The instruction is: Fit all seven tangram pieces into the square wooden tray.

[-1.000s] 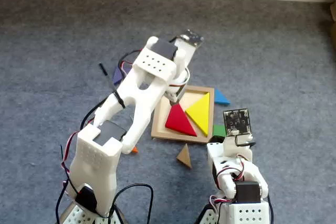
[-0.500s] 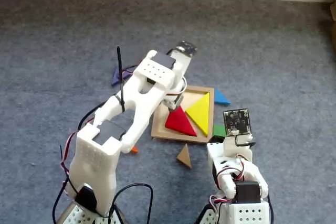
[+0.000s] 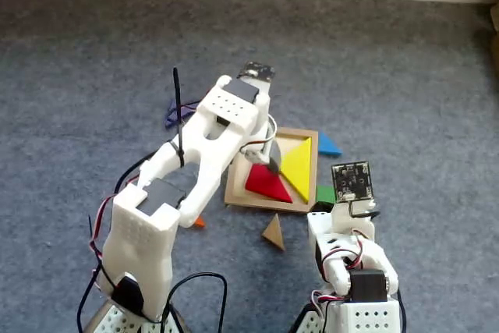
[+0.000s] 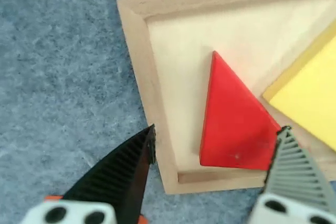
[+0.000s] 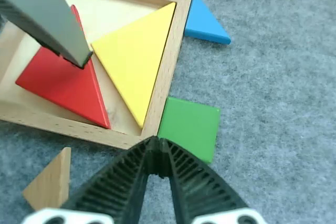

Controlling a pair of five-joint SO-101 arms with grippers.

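The square wooden tray (image 3: 310,136) lies mid-table with a red triangle (image 3: 263,184) and a yellow triangle (image 3: 297,163) inside it. My left gripper (image 4: 218,136) hangs open just above the tray's near-left corner (image 4: 137,61). The red triangle (image 4: 231,121) lies between its black and grey fingers, untouched. My right gripper (image 5: 157,144) is shut on nothing, close to the tray's near-right rim (image 5: 94,134), beside the green square (image 5: 191,124). Outside the tray lie a blue triangle (image 3: 328,146), the green square (image 3: 325,193), a wooden triangle (image 3: 273,232), a purple piece (image 3: 175,111) and an orange piece (image 3: 199,223).
Grey carpet covers the table. The left arm's grey finger (image 5: 48,17) crosses over the tray in the right wrist view. The blue triangle (image 5: 206,24) and wooden triangle (image 5: 50,183) lie just off the tray. A black cable (image 3: 178,107) sticks up beside the left arm.
My left gripper has come down a little and now hangs lower over the red triangle. The right arm has kept still.
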